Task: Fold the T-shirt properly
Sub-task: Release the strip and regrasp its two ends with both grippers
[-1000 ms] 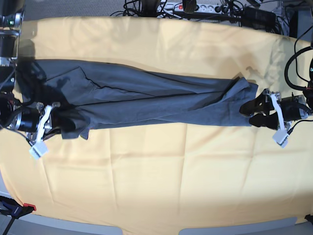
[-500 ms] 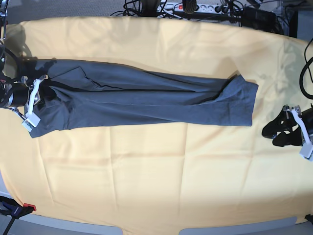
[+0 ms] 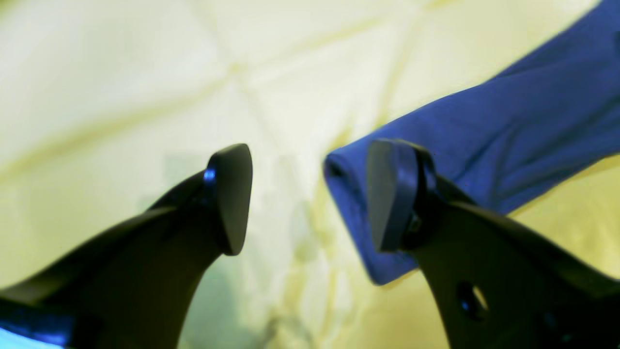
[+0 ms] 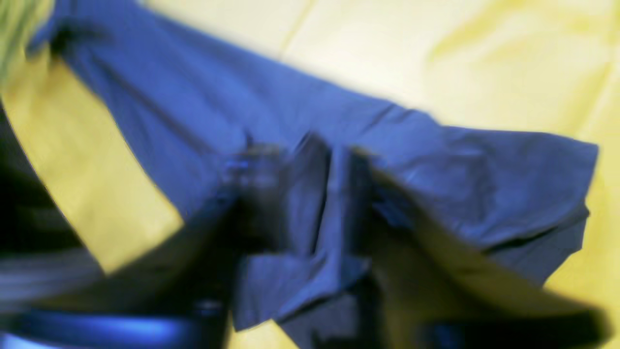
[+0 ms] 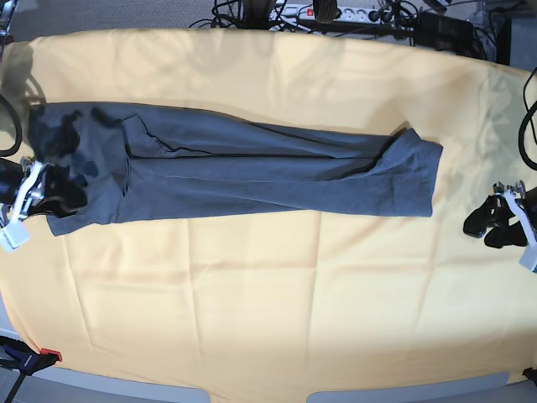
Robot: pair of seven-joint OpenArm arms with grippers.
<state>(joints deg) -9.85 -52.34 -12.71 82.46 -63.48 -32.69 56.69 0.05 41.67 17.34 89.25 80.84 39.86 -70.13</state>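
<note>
Our right claw (image 5: 52, 191) w/ jaws half-open, a fold of the T-shirt (image 5: 252, 168) between them, has dragged that end flat; left claw (image 5: 495, 225) has backed off wide open, empty, so the long fold on the yellow cloth (image 5: 268, 319) looks set.

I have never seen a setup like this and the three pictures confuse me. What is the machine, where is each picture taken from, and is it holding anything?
It is a robot with two arms. The base view looks down on a table under a yellow cloth, where a blue-grey T-shirt lies folded into a long strip. The other two pictures come from cameras on the wrists, looking past the fingers. The left gripper, at that view's right, stands open, clear of the shirt. The right gripper is at the shirt's other end; its blurred wrist view shows shirt cloth between its fingers, though whether it grips is unclear.
</note>
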